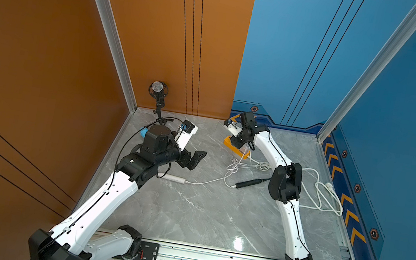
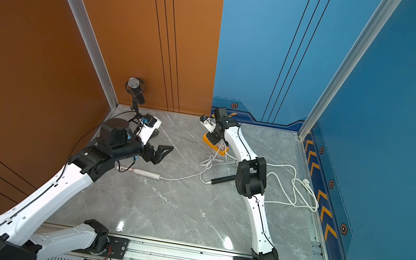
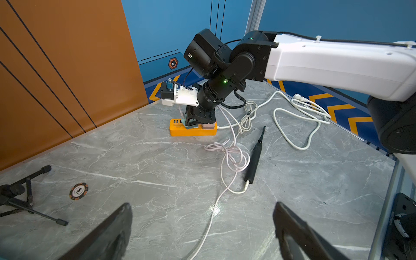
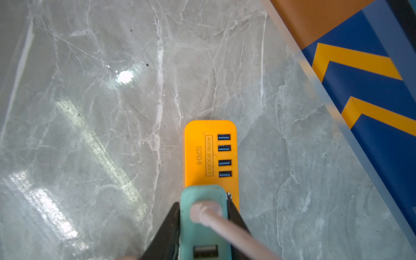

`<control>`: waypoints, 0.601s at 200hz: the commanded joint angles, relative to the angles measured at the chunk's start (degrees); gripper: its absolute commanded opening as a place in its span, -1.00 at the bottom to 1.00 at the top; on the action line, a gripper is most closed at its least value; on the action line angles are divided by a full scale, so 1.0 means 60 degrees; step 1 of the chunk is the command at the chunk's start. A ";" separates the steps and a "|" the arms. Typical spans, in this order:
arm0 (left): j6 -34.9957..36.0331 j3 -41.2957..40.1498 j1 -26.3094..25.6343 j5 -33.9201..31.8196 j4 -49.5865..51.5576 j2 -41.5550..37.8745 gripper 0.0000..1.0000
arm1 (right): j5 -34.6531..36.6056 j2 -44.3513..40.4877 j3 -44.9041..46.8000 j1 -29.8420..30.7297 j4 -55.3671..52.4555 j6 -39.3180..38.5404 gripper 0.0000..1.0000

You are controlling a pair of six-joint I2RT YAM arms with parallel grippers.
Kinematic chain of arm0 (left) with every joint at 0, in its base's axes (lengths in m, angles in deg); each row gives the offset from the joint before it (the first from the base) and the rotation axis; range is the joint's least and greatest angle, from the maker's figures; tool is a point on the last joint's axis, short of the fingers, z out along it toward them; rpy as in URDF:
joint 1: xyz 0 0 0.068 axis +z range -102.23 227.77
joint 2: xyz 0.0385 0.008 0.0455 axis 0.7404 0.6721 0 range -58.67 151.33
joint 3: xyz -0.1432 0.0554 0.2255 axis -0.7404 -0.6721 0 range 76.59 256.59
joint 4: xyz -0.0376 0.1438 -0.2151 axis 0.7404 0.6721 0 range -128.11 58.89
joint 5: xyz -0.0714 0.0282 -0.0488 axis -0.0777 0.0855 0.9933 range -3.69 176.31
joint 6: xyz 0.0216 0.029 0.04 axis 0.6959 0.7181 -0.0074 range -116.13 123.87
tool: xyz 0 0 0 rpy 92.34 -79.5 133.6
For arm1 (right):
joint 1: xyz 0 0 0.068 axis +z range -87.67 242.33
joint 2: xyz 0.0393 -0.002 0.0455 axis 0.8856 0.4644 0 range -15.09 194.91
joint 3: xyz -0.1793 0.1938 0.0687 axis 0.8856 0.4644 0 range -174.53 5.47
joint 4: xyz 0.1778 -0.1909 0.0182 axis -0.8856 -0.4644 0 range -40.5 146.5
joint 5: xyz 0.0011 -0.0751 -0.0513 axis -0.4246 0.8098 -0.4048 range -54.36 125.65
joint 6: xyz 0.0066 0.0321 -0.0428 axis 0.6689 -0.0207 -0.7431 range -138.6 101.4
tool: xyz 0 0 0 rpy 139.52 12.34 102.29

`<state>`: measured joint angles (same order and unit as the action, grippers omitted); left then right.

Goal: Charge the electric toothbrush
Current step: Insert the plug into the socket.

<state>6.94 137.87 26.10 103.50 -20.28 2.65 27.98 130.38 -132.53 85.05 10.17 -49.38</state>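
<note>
Grey marble-patterned surface carried all items. In both top views the black electric toothbrush lay flat right of centre, just beside the right arm's elbow, with a pale lead at its base. The right gripper stood at the far side over the orange power strip, and its wrist masked its fingers. The left gripper hung at the left, well apart from the toothbrush, with its fingers spread wide and empty. A white stick-shaped device lay on a lead beneath the left arm, and its nature could not be made out.

From the left wrist, both left fingers were cut off by the frame edge, with nothing between them. The toothbrush's bristle head pointed to the far side, and a plug sat in its base. A knotted pinkish cable lay between the toothbrush and the strip. The right gripper was lowered onto the strip.

From the right wrist, the right fingers closely flanked a teal adapter seated on the strip, and the pinkish cable left its top. Whether they pressed on it could not be told. Four USB ports beyond it stood empty.

Judgement: the step in hand was seating the adapter, and the toothbrush end appeared connected. The next move called for a clean release and a straight lift, without dragging the adapter or cable. The adapter's pins were hidden by its body, so full insertion could not be confirmed. No charging light could be made out.
</note>
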 commanded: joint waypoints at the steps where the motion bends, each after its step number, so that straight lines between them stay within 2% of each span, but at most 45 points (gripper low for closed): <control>1: -0.0163 0.0290 0.0130 0.0289 0.0103 0.0063 0.97 | 0.0017 -0.0005 0.0420 -0.0343 -0.0812 0.0580 -0.15; 47: -0.0248 0.0315 0.0169 0.0408 0.0106 0.0121 0.97 | -0.0320 -0.0439 0.0511 -0.0301 -0.0611 0.1106 0.02; 72: -0.0250 0.0305 0.0184 0.0347 0.0102 0.0107 0.97 | -0.0534 -0.0713 0.0527 -0.0296 -0.0546 0.1415 0.24; 120: -0.0409 0.0309 0.0319 0.0488 0.0104 0.0111 0.97 | -0.0611 -0.1280 0.0832 -0.0245 -0.0533 0.1825 0.27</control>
<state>5.50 138.22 27.23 104.59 -20.28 3.13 25.25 126.95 -128.92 83.74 9.93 -41.75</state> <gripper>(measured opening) 0.983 0.641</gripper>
